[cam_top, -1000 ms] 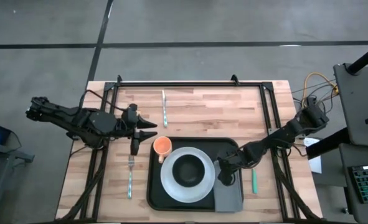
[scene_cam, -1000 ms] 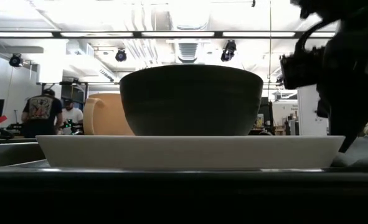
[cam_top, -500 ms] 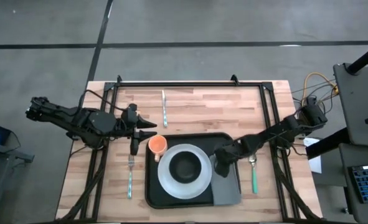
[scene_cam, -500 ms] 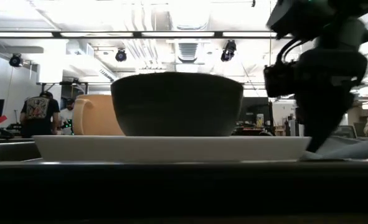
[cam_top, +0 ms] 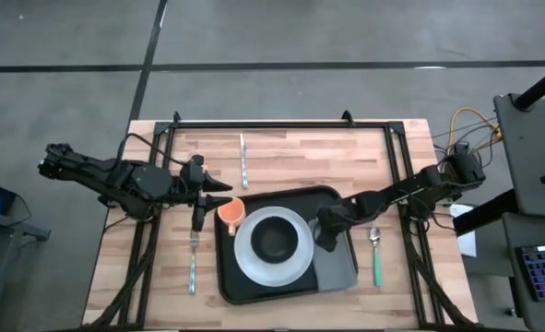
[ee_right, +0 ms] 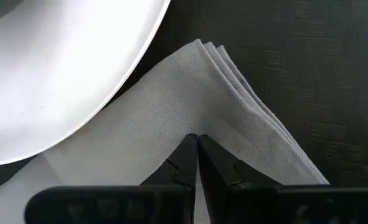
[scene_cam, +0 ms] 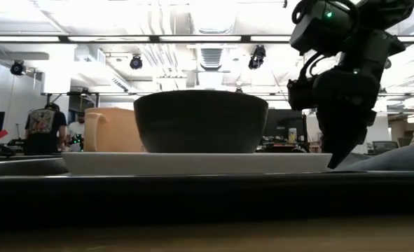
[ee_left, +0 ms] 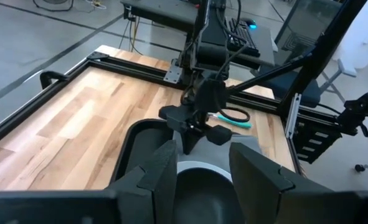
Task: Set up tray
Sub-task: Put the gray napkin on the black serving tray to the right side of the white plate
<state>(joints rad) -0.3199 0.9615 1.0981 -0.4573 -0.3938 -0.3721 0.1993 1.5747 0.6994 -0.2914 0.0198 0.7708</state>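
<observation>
Right gripper (cam_top: 325,242) pinches the grey napkin (cam_top: 337,265) on the black tray (cam_top: 290,293); plate, bowl, cup loaded, while fork (cam_top: 193,262), spoon (cam_top: 375,256) and knife (cam_top: 243,159) lie outside.

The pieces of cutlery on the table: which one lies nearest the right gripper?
The spoon with the green handle, on the wood just right of the tray. The right gripper pinches the grey napkin close by; the fork and knife lie far across the table.
</observation>
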